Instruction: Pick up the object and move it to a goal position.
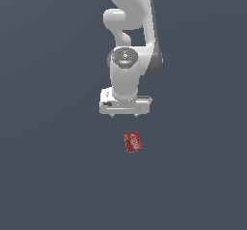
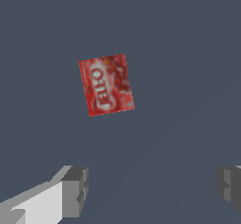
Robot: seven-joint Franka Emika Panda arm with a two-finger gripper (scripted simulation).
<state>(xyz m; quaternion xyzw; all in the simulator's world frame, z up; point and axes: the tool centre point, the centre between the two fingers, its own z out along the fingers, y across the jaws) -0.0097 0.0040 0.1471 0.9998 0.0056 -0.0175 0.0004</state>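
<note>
The object (image 1: 133, 143) is a small red box with whitish print, lying flat on the dark grey floor. In the wrist view the object (image 2: 106, 84) lies face up, slightly turned, some way beyond the fingertips. My white gripper (image 1: 124, 116) hangs above the floor, just behind the box in the exterior view and a little toward that view's left. The gripper (image 2: 150, 190) is open, its two grey fingers (image 2: 75, 190) spread wide with nothing between them. The box is only a little narrower than that gap.
The white arm (image 1: 130, 35) rises behind the gripper toward the top of the exterior view. A plain dark grey floor (image 1: 58, 176) surrounds the box on all sides.
</note>
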